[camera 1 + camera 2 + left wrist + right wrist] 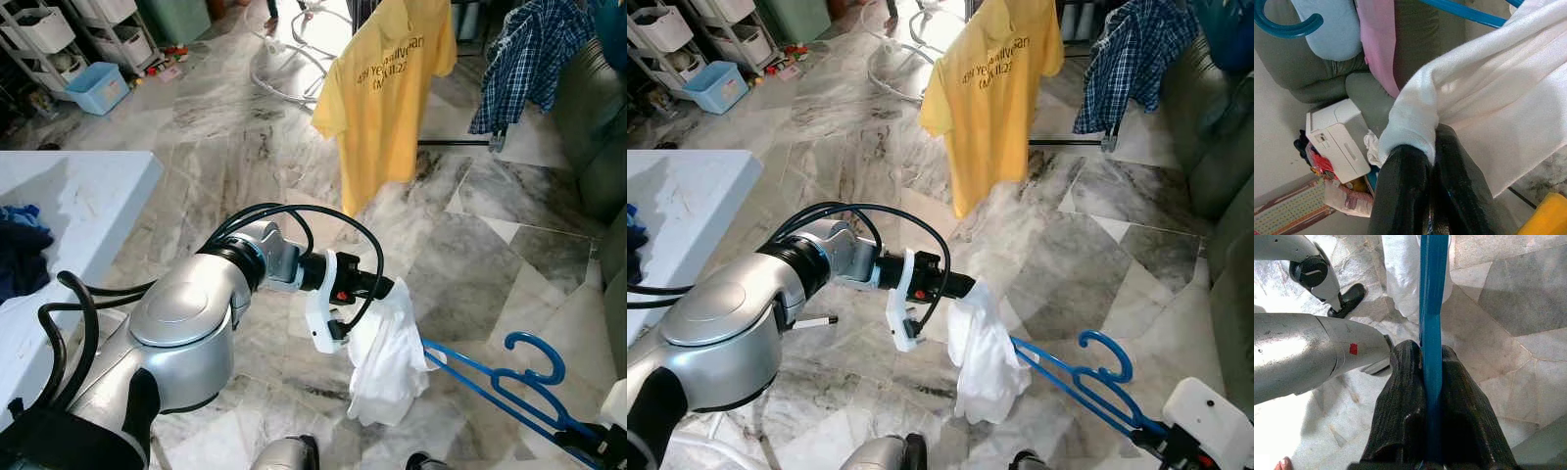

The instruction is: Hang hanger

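So the blue plastic hanger (495,380) is sitting low on the right above the marble floor (245,137), hook curling up. Right end effector (1432,364) is clamping its bar tight. Left end effector (1432,161) is pinching a white garment (384,357) draping off the hanger's near-left end.

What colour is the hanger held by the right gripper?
Blue; the hanger shows best in the left and right eye views.
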You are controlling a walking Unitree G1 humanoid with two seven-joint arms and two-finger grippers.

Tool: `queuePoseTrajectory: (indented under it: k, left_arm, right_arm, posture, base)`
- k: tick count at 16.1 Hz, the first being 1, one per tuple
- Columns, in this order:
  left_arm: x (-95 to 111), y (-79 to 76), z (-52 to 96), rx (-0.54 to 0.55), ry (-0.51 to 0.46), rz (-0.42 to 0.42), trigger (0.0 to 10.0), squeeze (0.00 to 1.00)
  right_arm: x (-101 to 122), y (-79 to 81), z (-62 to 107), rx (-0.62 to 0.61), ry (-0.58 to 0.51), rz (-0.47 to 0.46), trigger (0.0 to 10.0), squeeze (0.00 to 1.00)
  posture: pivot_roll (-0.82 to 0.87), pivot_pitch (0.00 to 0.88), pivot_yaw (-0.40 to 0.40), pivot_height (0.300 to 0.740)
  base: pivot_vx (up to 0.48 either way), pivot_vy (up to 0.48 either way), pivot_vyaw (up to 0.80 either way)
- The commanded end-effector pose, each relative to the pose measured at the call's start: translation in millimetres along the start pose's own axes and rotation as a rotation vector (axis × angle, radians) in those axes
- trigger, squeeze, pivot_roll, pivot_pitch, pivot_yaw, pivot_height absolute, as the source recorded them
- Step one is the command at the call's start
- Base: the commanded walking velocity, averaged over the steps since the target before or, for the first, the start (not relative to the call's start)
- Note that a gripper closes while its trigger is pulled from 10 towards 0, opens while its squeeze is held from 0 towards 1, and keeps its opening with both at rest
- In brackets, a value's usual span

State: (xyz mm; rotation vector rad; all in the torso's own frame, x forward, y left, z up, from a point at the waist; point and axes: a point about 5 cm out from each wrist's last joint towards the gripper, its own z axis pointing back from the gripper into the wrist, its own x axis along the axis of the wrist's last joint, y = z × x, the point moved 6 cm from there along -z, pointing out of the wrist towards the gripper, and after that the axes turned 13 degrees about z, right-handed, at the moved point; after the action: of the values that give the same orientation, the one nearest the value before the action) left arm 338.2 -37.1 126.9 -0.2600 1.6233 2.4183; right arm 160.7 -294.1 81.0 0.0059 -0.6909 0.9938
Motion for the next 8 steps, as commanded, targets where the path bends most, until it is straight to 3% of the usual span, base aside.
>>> queuePoseTrajectory:
  k: [1, 8]
  left_arm:
    - [-6.2, 3.8, 4.5, -0.010, 0.013, -0.014, 10.0, 0.00]
    - [-6.2, 3.8, 4.5, -0.010, 0.013, -0.014, 10.0, 0.00]
  right_arm:
    - [1.6, 3.5, 0.2, 0.008, -0.010, -0.003, 10.0, 0.00]
    - [1.6, 3.5, 0.2, 0.008, -0.010, -0.003, 10.0, 0.00]
  posture:
    - [-0.04, 0.200, 0.163, 0.740]
    - [-0.04, 0.200, 0.163, 0.740]
  base:
    - [0.000, 0.000, 0.00]
    - [0.000, 0.000, 0.00]
